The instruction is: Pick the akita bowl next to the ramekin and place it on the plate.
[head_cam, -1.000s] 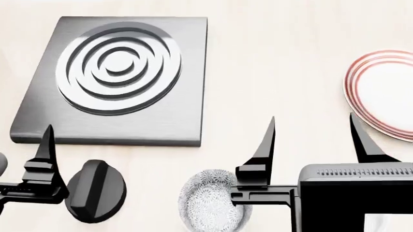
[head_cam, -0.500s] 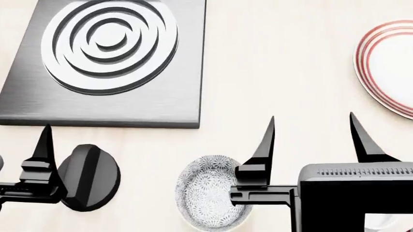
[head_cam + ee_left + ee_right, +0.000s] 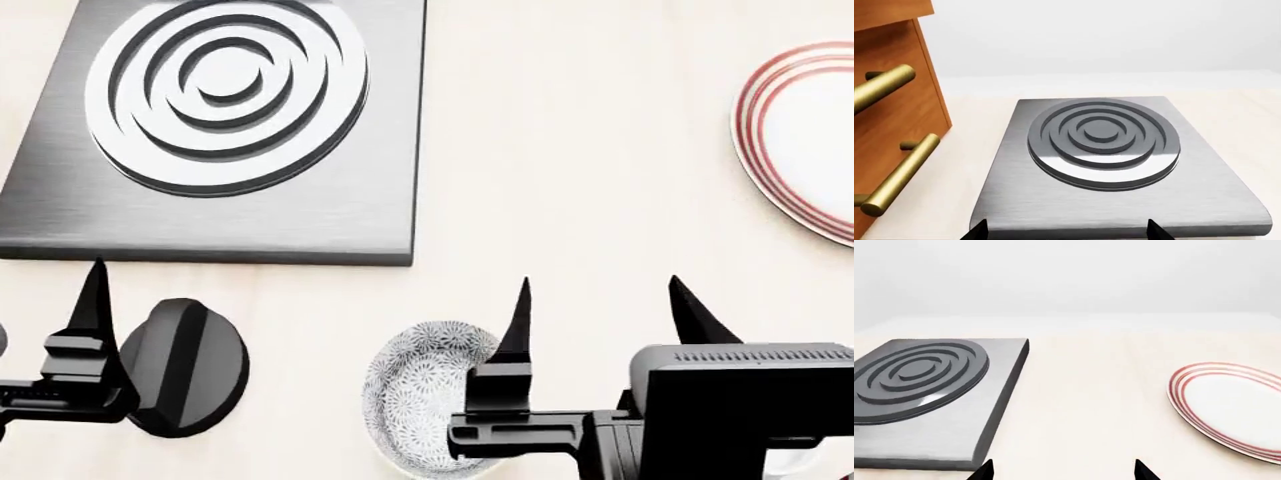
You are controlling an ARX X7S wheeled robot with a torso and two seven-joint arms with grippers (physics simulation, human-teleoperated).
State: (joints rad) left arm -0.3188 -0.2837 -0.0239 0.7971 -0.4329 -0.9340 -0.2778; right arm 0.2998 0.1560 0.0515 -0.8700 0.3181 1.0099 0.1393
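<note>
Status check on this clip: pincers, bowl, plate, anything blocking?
Both pincers open, empty. Right pincer above akita bowl, not gripping. Plate bare, far right. Stove knob left of bowl; path looks clear.

The hob (image 3: pixel 220 130) at 11 o'clock in the head view is brushed metal, satin grey with fine streaks, and its raised rings (image 3: pixel 227 90) shine brighter and smoother. The counter (image 3: pixel 574 150) looks like pale wood, matt, with faint grain. The plate (image 3: pixel 807 135) at 2 o'clock is smooth glazed ceramic with red rim stripes. The bowl (image 3: pixel 420 400) at 6 o'clock is ceramic with a speckled grey floral outside. The knob (image 3: pixel 187 368) at 8 o'clock is dark, smooth plastic with a dull sheen. The cabinet (image 3: pixel 891 125) in the left wrist view is warm wood with brassy satin metal handles (image 3: pixel 901 172).
</note>
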